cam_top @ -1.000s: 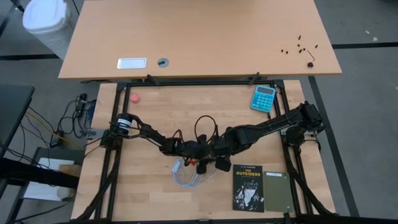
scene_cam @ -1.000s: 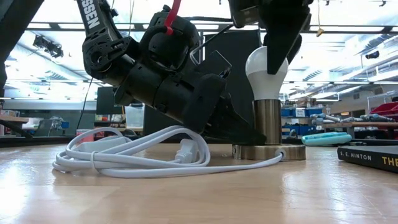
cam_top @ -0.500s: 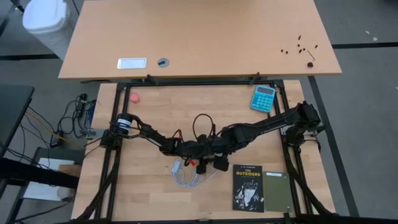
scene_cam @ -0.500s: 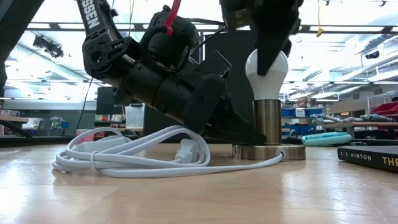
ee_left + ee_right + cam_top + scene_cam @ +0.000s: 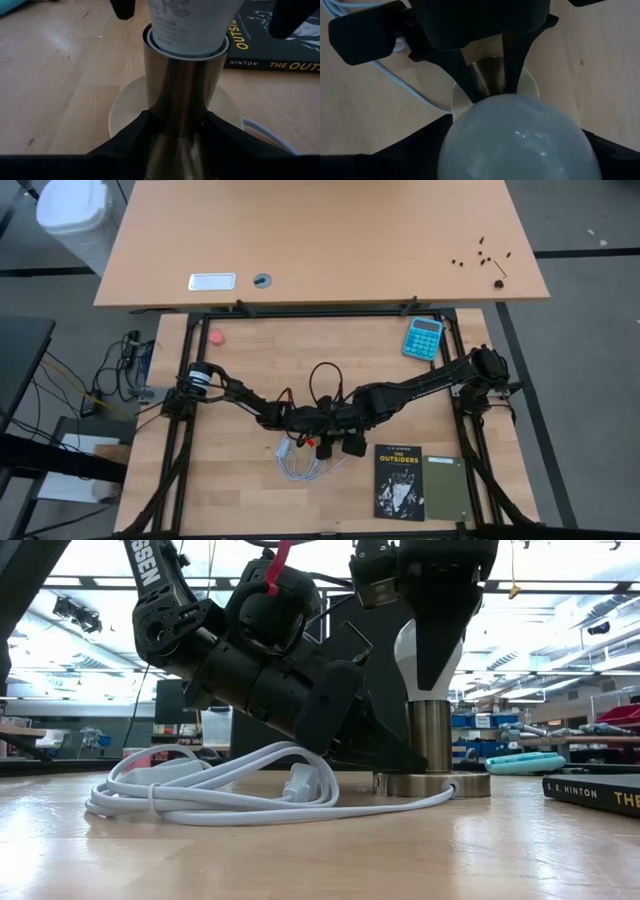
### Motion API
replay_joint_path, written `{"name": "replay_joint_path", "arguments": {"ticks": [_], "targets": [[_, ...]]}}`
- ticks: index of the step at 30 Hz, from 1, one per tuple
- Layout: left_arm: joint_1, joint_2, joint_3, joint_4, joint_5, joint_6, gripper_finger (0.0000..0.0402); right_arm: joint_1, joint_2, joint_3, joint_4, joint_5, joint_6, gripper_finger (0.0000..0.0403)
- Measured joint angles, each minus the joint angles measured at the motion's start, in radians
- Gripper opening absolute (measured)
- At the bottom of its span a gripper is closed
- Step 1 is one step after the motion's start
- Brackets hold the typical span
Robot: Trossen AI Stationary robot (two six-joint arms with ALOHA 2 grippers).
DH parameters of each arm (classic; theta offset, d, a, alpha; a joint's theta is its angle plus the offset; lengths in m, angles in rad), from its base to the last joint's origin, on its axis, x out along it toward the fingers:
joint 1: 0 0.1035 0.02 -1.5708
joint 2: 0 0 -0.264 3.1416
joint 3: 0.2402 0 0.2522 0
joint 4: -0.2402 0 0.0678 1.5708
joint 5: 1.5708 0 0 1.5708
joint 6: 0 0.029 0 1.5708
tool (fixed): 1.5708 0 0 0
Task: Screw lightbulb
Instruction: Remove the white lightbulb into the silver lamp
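The bulb (image 5: pixel 417 658) stands upright with its base seated in the top of a brass socket (image 5: pixel 431 737) near the middle of the table (image 5: pixel 240 480), its round top up. The right gripper (image 5: pixel 432 650) comes down from above and is clamped on the bulb, one dark finger on each side of the white glass. In the right wrist view the bulb (image 5: pixel 517 137) fills the space between those fingers. The left gripper (image 5: pixel 175 127) reaches in low from the other side and is closed around the socket's stem just above its round foot, under the bulb. A coiled white cable (image 5: pixel 215 790) lies on the table beside the socket.
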Motion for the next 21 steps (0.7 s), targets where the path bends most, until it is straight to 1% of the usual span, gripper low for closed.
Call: {"name": "replay_joint_path", "arguments": {"ticks": [3, 9, 14, 18, 21], "targets": [[0.000, 0.000, 0.000, 0.000, 0.000, 0.000, 0.0182, 0.000, 0.000, 0.000, 0.000, 0.006, -0.008, 0.0298], [0.000, 0.000, 0.000, 0.000, 0.000, 0.001, 0.0182, 0.000, 0.000, 0.000, 0.000, 0.010, -0.021, 0.0253], [0.000, 0.000, 0.000, -0.002, 0.000, 0.001, 0.0182, 0.000, 0.000, 0.000, -0.002, 0.009, -0.024, 0.0253], [0.000, 0.000, 0.001, -0.003, 0.000, 0.001, 0.0182, 0.000, 0.000, 0.000, -0.017, 0.009, -0.027, 0.0272], [0.000, 0.000, 0.001, -0.004, 0.000, 0.001, 0.0182, 0.000, 0.000, 0.000, -0.025, 0.009, -0.059, 0.0270]]}}
